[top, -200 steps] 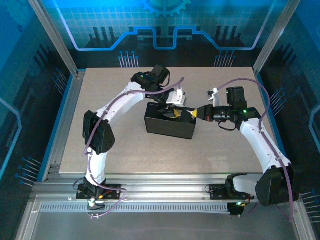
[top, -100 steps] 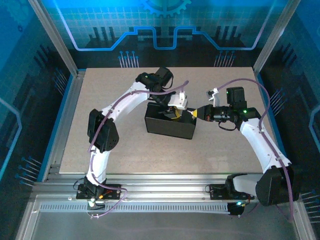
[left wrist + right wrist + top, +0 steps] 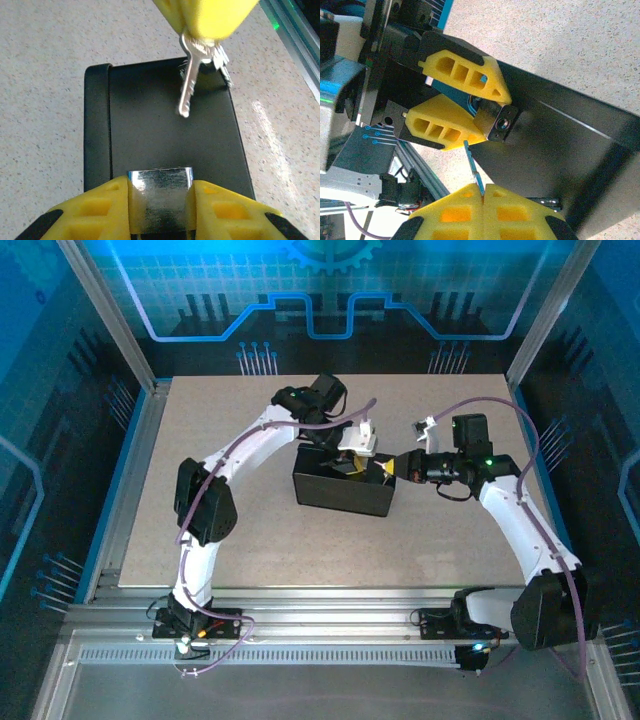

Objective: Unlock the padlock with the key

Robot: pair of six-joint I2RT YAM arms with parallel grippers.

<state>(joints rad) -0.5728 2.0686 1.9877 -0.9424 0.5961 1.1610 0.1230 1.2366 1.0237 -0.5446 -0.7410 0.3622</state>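
Note:
My left gripper [image 3: 160, 200] is shut on the padlock [image 3: 160, 192], a small shiny metal block pinched between its yellow fingers just above the black box [image 3: 150, 130]. In the right wrist view the padlock [image 3: 497, 122] turns its round keyhole toward me, held by the left gripper [image 3: 480, 112]. My right gripper [image 3: 483, 192] is shut on the key [image 3: 474, 167], whose thin blade points up at the padlock with a short gap between them. From the left wrist the key [image 3: 189, 85] hangs below the right gripper's yellow fingers [image 3: 200, 15]. Both grippers [image 3: 355, 462] [image 3: 385, 470] meet over the box.
The black box [image 3: 340, 495] lies mid-table under both grippers. The speckled tabletop [image 3: 240, 530] is bordered by an aluminium frame rail [image 3: 130, 470]. A second small key dangles behind the first on the same ring [image 3: 220, 62].
The left gripper has come down slightly over the box, and the padlock now sits close to the key. The right arm has hardly moved.

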